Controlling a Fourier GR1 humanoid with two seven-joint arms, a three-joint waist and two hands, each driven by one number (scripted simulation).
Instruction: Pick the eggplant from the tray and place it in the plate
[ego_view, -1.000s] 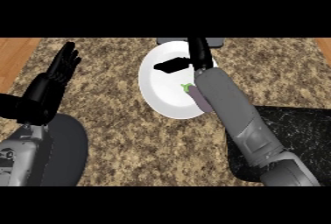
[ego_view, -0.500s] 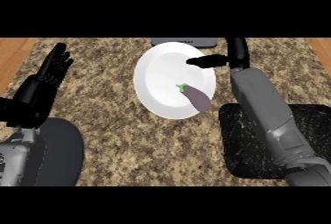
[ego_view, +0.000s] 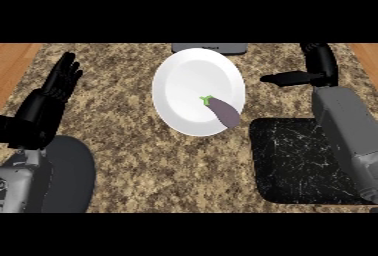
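A dark purple eggplant (ego_view: 224, 112) with a green stem lies on the white plate (ego_view: 188, 85), toward its lower right rim, its tip reaching over the edge. The black tray (ego_view: 299, 160) sits to the plate's lower right with nothing on its visible surface. My right hand (ego_view: 314, 70) is held to the right of the plate, apart from the eggplant, its fingers relaxed and holding nothing. At the left my left hand (ego_view: 60, 80) rests open with fingers up.
A dark grey object (ego_view: 210, 47) lies at the counter's far edge just behind the plate. A wooden surface (ego_view: 16, 62) borders the speckled counter at the far left and far right.
My right hand has moved off the plate to the right, away from the eggplant, which now lies in plain sight on the plate. The left hand has stayed in place.
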